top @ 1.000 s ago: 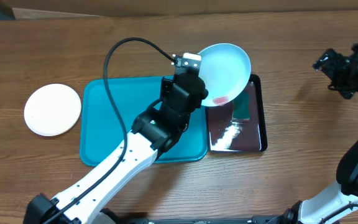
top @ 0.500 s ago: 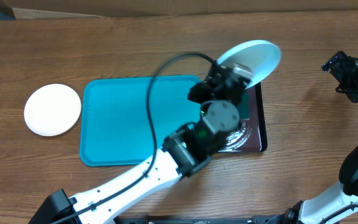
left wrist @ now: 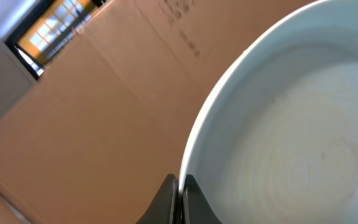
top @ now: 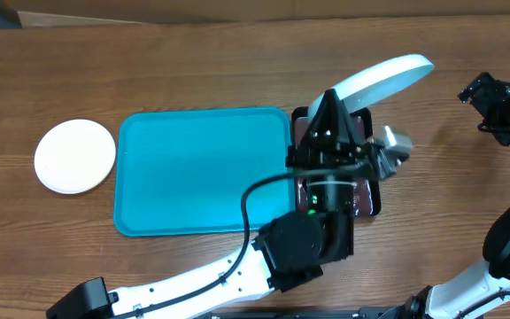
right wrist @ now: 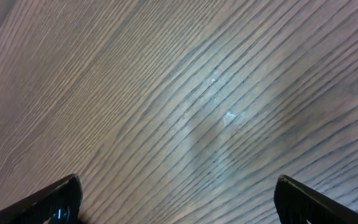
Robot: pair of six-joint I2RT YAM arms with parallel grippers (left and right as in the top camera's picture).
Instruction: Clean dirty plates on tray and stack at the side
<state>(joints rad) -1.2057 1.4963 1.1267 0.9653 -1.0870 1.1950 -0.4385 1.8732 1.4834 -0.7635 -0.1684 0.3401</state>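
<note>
Held plate: the light blue plate (top: 383, 80) is tilting steeply on edge in the air above the far end of the black tray (top: 372, 197), resting on nothing.
Left jaws: the left gripper (left wrist: 179, 193) is pinching the plate's lower rim, one jaw on each face. The plate is rising up and to the right from the jaws.
Right jaws: the right gripper (right wrist: 179, 199) is hanging with jaws spread wide over bare surface, well to the right of the plate, gripping nothing.
Stack spot: the white plate (top: 74, 155) is lying flat on the surface just left of the tray (top: 149, 213), which is carrying no plate.
Deciding relation: the stack is lying far to the left of the held plate, with the whole tray between them. The left arm, having the grip, is the likelier one to be carrying it there, levelling it on the way.
</note>
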